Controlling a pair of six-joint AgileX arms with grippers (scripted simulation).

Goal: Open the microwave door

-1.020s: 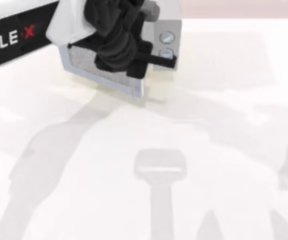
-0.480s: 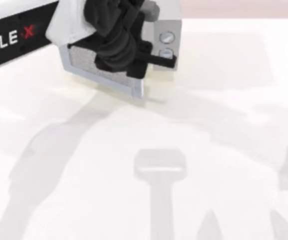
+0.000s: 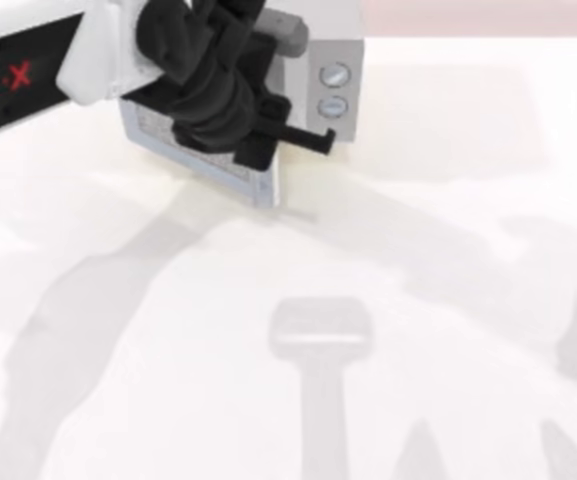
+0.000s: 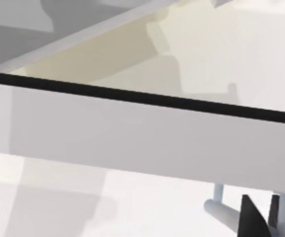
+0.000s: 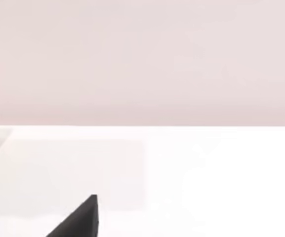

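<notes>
At the microwave [image 3: 313,40] — door [image 3: 203,160] ajar, left claw [image 3: 293,137] beside it.

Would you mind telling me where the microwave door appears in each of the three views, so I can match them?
Top view: the microwave door is at upper left, swung ajar from the microwave, partly under the left gripper.
Left wrist view: the wide pale band with a dark edge is probably the door, seen close.
Right wrist view: not in it.
Shared landmark: the door's slim handle, seemingly the pale bar in the left wrist view.
</notes>
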